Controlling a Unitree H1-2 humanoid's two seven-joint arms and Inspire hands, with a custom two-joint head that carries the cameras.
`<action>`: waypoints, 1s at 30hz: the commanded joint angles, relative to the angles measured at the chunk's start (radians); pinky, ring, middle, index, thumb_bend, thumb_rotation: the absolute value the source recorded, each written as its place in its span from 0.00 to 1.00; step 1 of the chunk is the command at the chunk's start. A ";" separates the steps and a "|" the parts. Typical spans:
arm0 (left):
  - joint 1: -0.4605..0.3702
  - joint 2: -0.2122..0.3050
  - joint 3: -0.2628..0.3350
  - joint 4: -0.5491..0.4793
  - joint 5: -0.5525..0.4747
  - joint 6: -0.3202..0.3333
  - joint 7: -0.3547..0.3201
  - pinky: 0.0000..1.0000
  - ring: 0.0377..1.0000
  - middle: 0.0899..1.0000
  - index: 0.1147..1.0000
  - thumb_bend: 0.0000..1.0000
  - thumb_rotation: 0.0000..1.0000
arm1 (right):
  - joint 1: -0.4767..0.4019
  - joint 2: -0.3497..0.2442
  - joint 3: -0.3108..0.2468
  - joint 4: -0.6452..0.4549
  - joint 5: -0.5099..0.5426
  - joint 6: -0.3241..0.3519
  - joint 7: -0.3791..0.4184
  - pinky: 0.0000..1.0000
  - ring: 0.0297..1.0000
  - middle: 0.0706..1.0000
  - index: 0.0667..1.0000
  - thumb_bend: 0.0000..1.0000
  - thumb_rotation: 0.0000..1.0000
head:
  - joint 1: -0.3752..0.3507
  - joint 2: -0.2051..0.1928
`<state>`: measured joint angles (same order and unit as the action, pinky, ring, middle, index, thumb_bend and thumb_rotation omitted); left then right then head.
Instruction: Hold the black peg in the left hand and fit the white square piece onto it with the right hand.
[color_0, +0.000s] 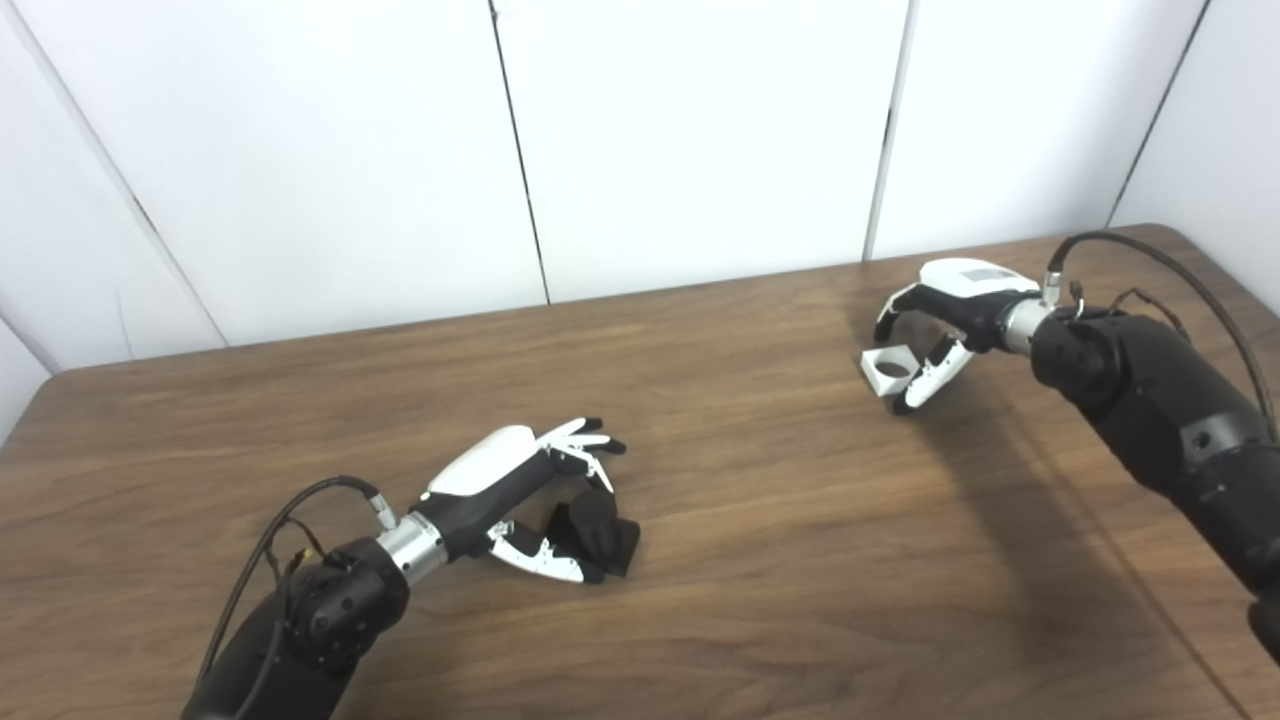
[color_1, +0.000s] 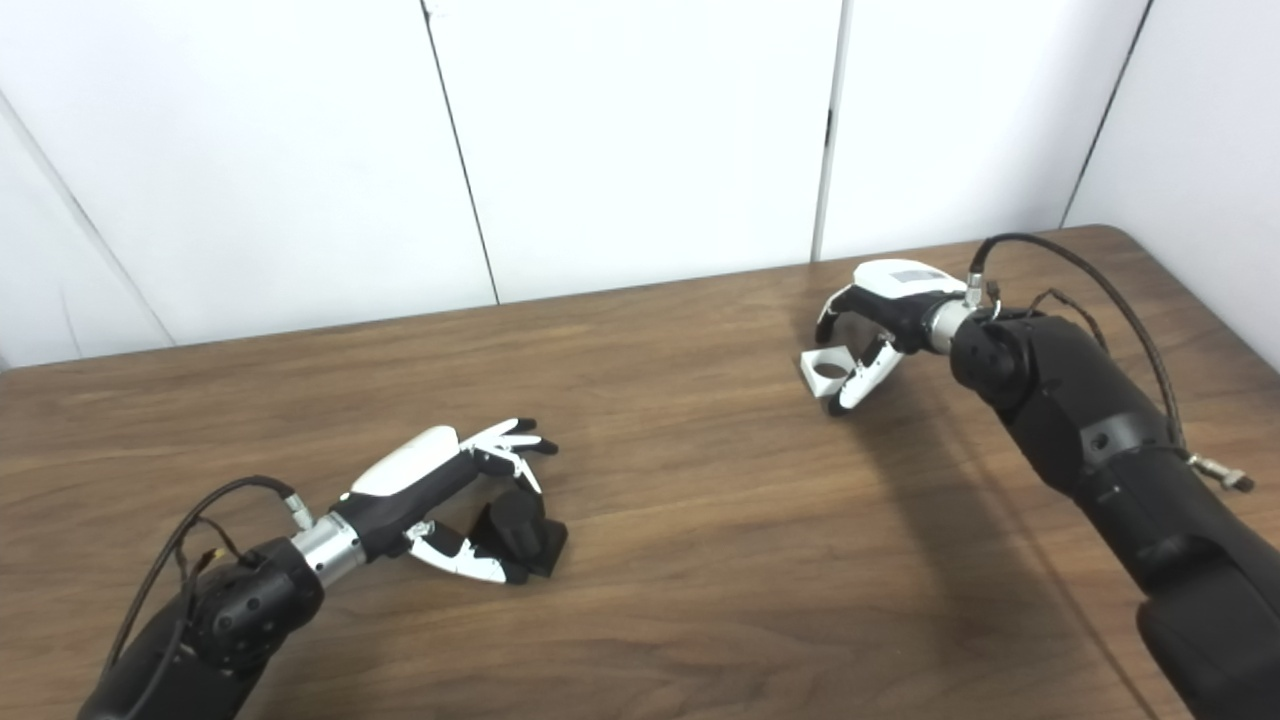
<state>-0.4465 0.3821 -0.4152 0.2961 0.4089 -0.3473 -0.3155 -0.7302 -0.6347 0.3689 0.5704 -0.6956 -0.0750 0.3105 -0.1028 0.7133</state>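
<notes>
The black peg (color_0: 597, 528), a short cylinder on a square black base, stands on the wooden table (color_0: 760, 560) at the front left. My left hand (color_0: 520, 480) is partly closed around it, with the fingers spread above the peg and the thumb low beside its base. The white square piece (color_0: 888, 368), with a round hole, rests on the table at the far right. My right hand (color_0: 950, 315) arches over it, fingers curved down at its far side and thumb against its near side. A gap shows between the fingers and the piece. Both also show in the right eye view: the peg (color_1: 515, 530) and the piece (color_1: 826, 372).
White wall panels (color_0: 700, 140) stand right behind the table's far edge. The table's rounded right corner (color_0: 1170, 235) is just behind my right forearm. Cables loop off both wrists.
</notes>
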 joint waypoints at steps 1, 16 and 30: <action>0.019 0.052 -0.011 0.007 0.054 0.032 -0.042 0.90 0.99 0.88 0.43 0.52 0.08 | -0.025 -0.021 -0.010 0.004 -0.006 -0.026 -0.043 0.79 0.85 0.83 0.50 0.59 0.17 | 0.000 0.000; 0.021 0.054 -0.012 0.001 0.054 0.033 -0.041 0.90 0.99 0.88 0.43 0.52 0.08 | -0.021 -0.033 -0.012 0.019 -0.021 -0.081 -0.120 0.75 0.82 0.77 0.45 0.52 0.13 | 0.004 0.006; 0.014 0.049 -0.013 0.006 0.049 0.037 -0.044 0.89 0.99 0.88 0.43 0.52 0.08 | -0.022 -0.049 -0.020 -0.034 -0.021 -0.119 -0.137 0.80 0.85 0.76 0.45 0.52 0.13 | 0.009 0.013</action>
<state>-0.4429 0.3855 -0.4156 0.2835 0.4086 -0.3326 -0.3192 -0.7144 -0.6458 0.3686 0.5784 -0.7145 -0.1726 0.1959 -0.0936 0.7256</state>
